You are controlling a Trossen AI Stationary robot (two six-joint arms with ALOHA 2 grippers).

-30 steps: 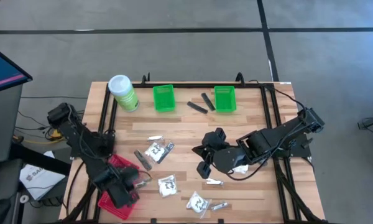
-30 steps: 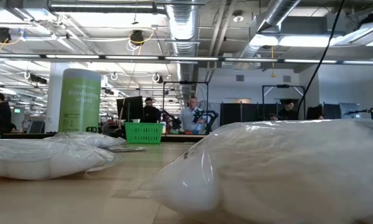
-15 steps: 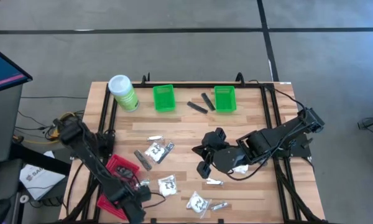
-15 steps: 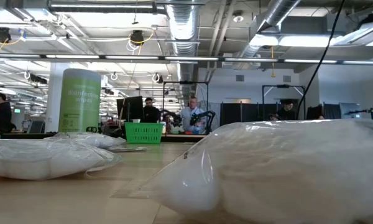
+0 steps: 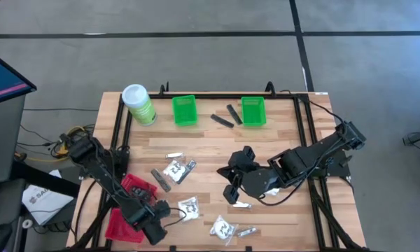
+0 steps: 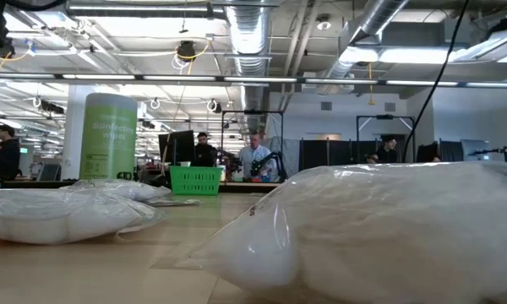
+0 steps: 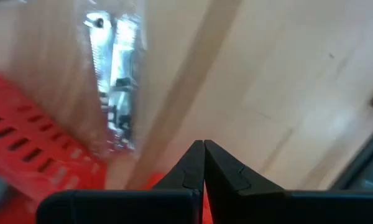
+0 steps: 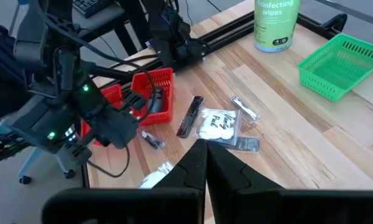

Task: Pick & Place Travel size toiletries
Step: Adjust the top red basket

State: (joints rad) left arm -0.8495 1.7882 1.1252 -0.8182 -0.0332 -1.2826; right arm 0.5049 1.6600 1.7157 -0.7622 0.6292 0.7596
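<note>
The travel size toiletries lie loose on the wooden table: white packets (image 5: 173, 170) (image 5: 190, 208) (image 5: 222, 227), silvery sachets (image 5: 175, 155) (image 5: 239, 204) and dark sticks (image 5: 159, 180) (image 5: 222, 120). My left gripper (image 5: 154, 225) points down, shut and empty, low over the table beside the red baskets (image 5: 129, 199). Its wrist view shows its shut fingertips (image 7: 203, 149), a clear sachet (image 7: 115, 93) and a red basket (image 7: 25, 162). My right gripper (image 5: 229, 194) hangs shut and empty above the table's middle, its shut fingertips (image 8: 202, 149) slanting down over bare table.
Two green baskets (image 5: 184, 110) (image 5: 253, 110) and a light-green canister (image 5: 138, 103) stand along the far edge. In the low view, white packets (image 6: 389, 228) (image 6: 59, 211) fill the foreground. People stand in the room behind the table.
My left gripper has sunk toward the table and moved from above the red baskets toward the table's right and near edge, rolling a little about its own axis. It has stayed shut.
</note>
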